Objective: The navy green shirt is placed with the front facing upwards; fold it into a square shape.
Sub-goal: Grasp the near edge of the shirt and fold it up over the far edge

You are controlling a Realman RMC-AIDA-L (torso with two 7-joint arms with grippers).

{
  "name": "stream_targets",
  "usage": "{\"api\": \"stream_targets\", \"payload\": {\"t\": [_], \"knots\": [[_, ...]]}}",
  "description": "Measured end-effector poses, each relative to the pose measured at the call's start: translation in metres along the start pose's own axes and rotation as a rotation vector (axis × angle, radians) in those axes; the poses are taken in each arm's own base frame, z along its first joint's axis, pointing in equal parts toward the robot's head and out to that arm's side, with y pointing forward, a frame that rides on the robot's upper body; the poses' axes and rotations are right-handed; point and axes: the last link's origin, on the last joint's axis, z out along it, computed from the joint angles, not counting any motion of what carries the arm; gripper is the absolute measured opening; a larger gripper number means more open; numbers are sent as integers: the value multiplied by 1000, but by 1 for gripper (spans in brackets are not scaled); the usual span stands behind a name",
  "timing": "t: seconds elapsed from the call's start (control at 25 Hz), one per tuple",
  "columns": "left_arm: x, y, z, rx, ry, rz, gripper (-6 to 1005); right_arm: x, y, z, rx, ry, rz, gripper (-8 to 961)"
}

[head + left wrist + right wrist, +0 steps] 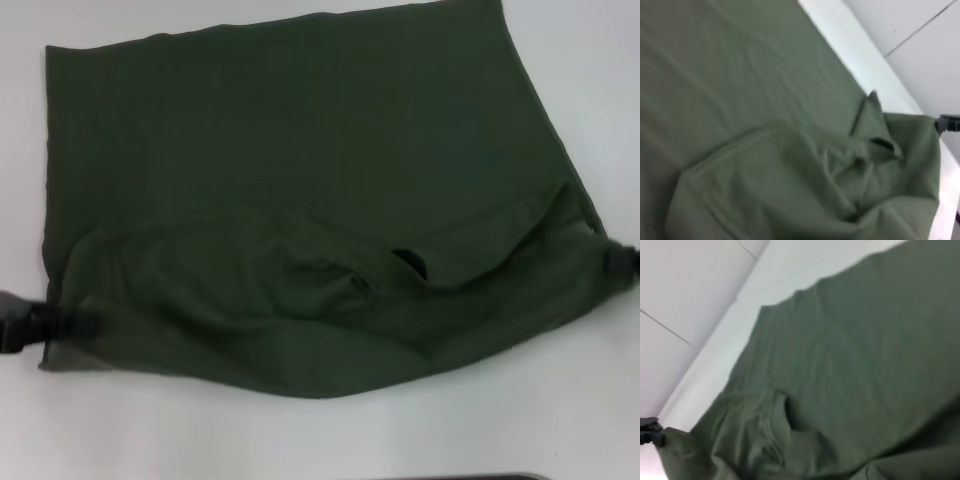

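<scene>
The navy green shirt (300,180) lies spread on the white table (580,400), plain green side up, with no lettering showing. Its near part is doubled over toward the far side in a slack, rumpled band (300,320) with a dark opening (408,262) near the middle. My left gripper (88,322) is shut on the band's left corner. At the band's right corner, my right gripper (608,256) is shut on the cloth. The left wrist view shows the folded cloth (805,185) and the right gripper (946,123) far off. The left gripper (651,433) appears in the right wrist view.
White tabletop surrounds the shirt on the left, right and near sides. A dark strip (450,477) sits at the table's near edge. Pale tiled floor (930,45) shows beyond the table edge in both wrist views.
</scene>
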Motion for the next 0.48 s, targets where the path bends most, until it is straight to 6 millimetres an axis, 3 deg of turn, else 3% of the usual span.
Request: {"api": "stream_targets", "payload": {"t": [0.16,0.48], "knots": [[6,4,-10,-18,55,15,29,-18,7,7,-47,0,-29,35],[16,11,-37,-33,165,69,29,-43,12,-5,-68,-48,-60,35]]}}
